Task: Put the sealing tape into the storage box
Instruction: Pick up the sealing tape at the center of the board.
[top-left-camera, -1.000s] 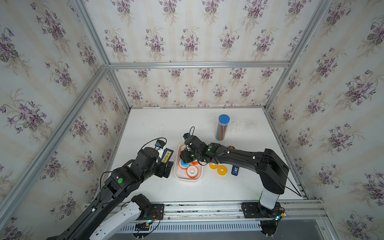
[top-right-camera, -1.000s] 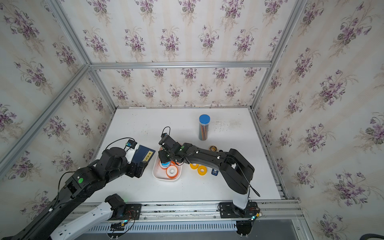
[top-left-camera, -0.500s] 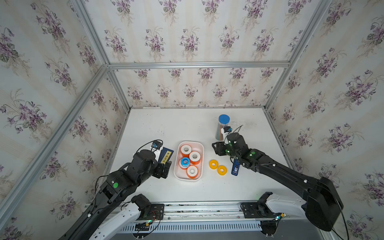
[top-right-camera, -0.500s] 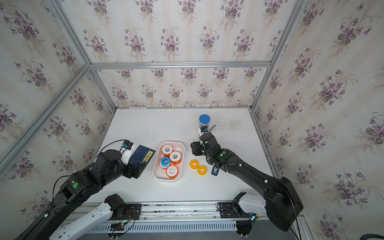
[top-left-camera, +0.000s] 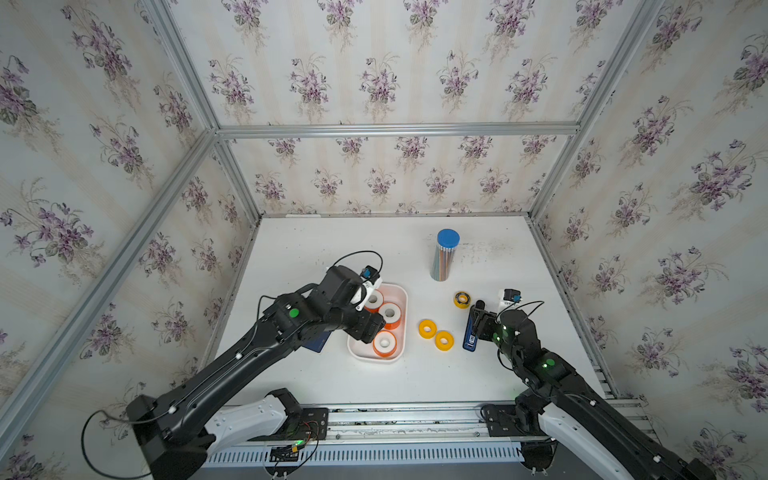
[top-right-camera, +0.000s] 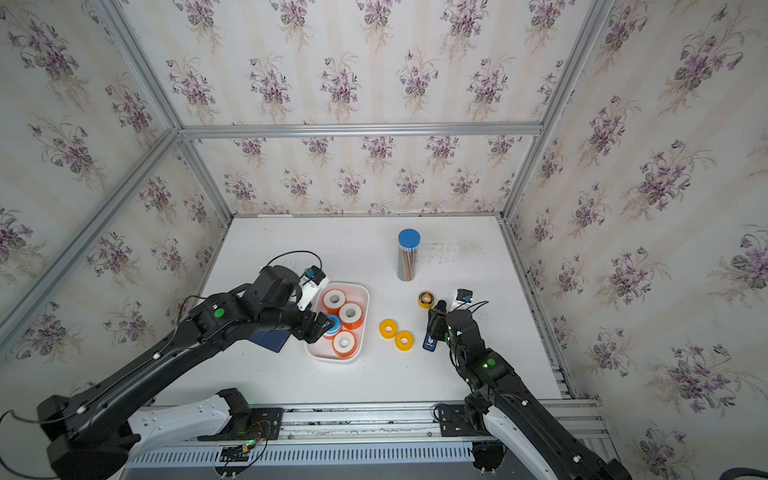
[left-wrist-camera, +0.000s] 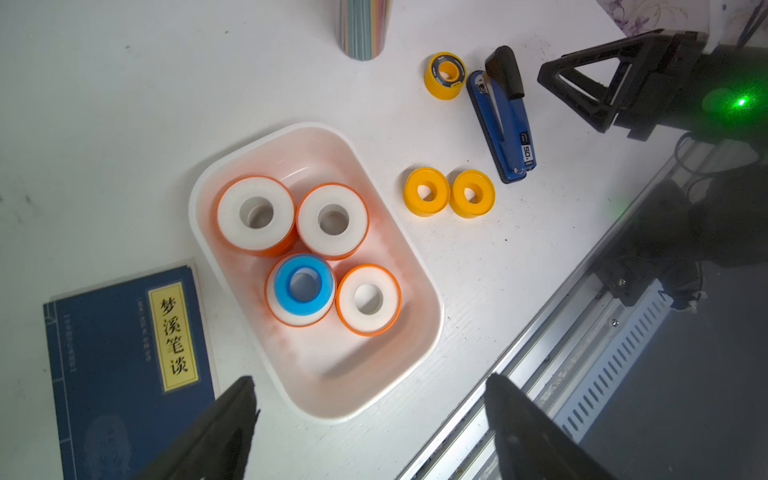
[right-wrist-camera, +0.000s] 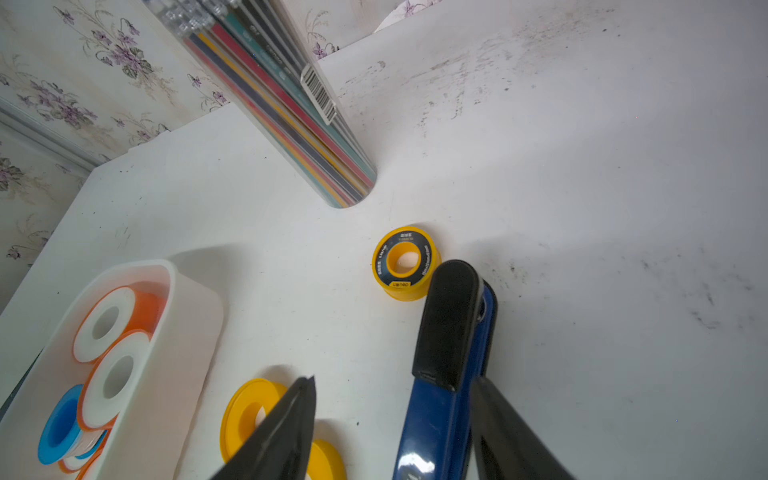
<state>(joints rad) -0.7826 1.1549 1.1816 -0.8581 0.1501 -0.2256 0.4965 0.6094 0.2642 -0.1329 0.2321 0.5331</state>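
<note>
— Where is the sealing tape at this moment?

— Most of it lies in the storage box. The left wrist view shows three white-faced rolls with orange rims lying flat there. The blue-white roll lies on top of one more orange-rimmed roll.

— And outside the box?

— Three rolls lie on the table. The two yellow rolls lie flat and touch each other, between the box and the blue stapler. The black-yellow roll is just beside the black end of the stapler, near the foot of the pencil tube.

— What about the left gripper?

— The left gripper hangs over the box. Its jaws are spread wide and nothing is between them. The navy booklet lies just beside the box, and in both top views the left arm hides a part of it.

— And the right one?

— The right gripper is above the stapler. Its jaws stand apart. One finger is over a yellow roll, the other is at the edge of the stapler, and they grasp nothing.
</note>
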